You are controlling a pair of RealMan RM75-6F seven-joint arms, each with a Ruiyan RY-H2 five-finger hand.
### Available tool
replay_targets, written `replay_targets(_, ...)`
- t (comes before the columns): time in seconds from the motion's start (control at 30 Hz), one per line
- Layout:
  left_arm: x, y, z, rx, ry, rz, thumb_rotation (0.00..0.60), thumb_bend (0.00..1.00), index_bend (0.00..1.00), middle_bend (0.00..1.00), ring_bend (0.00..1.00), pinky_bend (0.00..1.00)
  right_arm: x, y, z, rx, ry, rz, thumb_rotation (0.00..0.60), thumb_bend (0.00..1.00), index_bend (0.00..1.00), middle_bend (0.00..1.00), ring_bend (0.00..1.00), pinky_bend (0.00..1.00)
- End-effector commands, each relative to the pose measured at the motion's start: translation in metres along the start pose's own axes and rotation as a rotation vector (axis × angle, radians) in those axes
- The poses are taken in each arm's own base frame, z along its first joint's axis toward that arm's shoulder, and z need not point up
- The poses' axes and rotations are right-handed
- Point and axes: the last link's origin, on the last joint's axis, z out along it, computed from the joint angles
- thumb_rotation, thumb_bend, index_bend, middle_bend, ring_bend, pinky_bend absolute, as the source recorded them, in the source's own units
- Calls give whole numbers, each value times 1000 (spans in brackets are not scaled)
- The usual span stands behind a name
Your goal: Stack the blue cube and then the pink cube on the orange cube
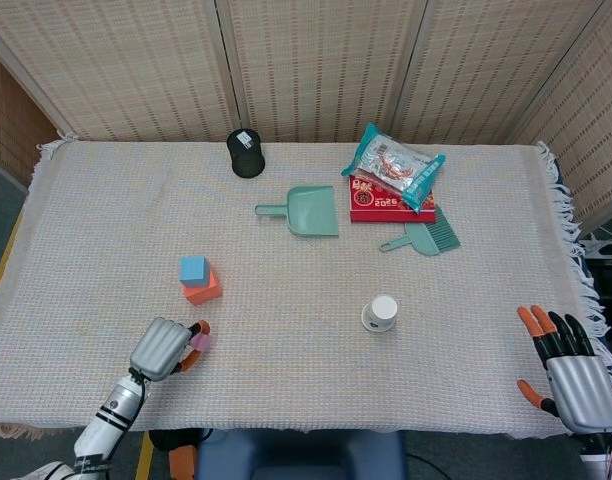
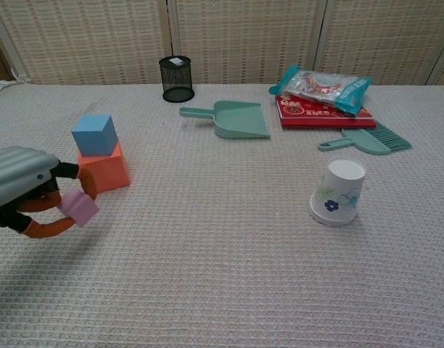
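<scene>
The blue cube [image 1: 192,268] [image 2: 94,134] sits on top of the orange cube [image 1: 204,288] [image 2: 106,171] at the left of the table. My left hand [image 1: 163,348] [image 2: 25,187] pinches the small pink cube [image 1: 199,342] [image 2: 80,207] between its orange-tipped fingers and holds it slightly off the cloth, just in front of the stack. At the table's right front corner my right hand [image 1: 571,372] hovers with its fingers spread and nothing in it; the chest view does not show it.
A white paper cup [image 1: 381,313] [image 2: 339,191] stands right of centre. Further back are a green dustpan [image 1: 306,211] [image 2: 233,119], a green brush [image 1: 426,236], a red box with a snack bag [image 1: 391,180] on it, and a black mesh pen holder [image 1: 246,153].
</scene>
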Motion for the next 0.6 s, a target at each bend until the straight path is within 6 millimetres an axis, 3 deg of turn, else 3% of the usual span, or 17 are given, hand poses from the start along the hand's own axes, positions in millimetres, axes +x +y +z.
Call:
replay_targets(0.03,41,-10,3,68,45,-18,600,364,579,1000,1000,1000,-1,-1,0,2,-2,-2,600,107,0,0,0,0)
replay_targets(0.3,98,-19,25,172,45,-119,600,364,590,1000,1000,1000,-1,0,1,-2,-4,-4,600,107,0,0,0,0)
replay_targets(0.6,116,-25,43,212,49,-118,600,363,590,1000,1000,1000,0,1,2,-11,1,-3,600,107,0,0,0,0)
